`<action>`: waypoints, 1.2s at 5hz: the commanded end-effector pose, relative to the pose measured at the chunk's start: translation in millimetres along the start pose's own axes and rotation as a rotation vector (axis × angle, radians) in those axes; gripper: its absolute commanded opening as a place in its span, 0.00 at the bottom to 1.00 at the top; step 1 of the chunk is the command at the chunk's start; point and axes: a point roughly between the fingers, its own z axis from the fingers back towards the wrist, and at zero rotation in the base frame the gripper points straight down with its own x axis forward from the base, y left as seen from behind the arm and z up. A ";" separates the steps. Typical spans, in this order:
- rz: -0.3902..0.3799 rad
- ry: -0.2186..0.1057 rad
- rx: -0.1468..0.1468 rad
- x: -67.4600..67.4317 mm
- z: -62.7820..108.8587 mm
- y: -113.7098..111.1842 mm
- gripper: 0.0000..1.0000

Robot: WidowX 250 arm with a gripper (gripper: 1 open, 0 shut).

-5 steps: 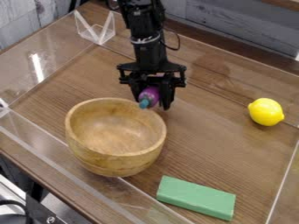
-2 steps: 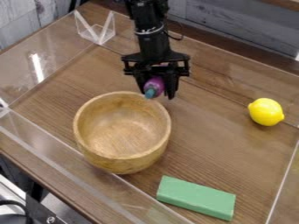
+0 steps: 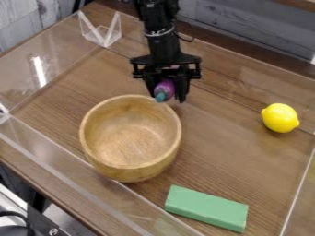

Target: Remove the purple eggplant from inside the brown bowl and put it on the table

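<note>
Eggplant (image 3: 161, 89) clamped in downward-pointing hand (image 3: 165, 91).

A wood-grain surface is enclosed by low clear acrylic walls (image 3: 37, 69), on which pale glare from overhead light is caught. Behind it, a wall of grey weathered planks (image 3: 264, 23) is seen across the top of the view. A dark strip of floor or frame (image 3: 18, 217) is visible at the lower left corner.
</note>
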 end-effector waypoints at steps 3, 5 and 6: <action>0.026 -0.079 0.009 22.6 9.9 -1.0 0.00; -0.040 -0.047 0.002 1.9 17.2 -18.8 0.00; -0.088 -0.026 0.001 -10.9 18.1 -28.1 0.00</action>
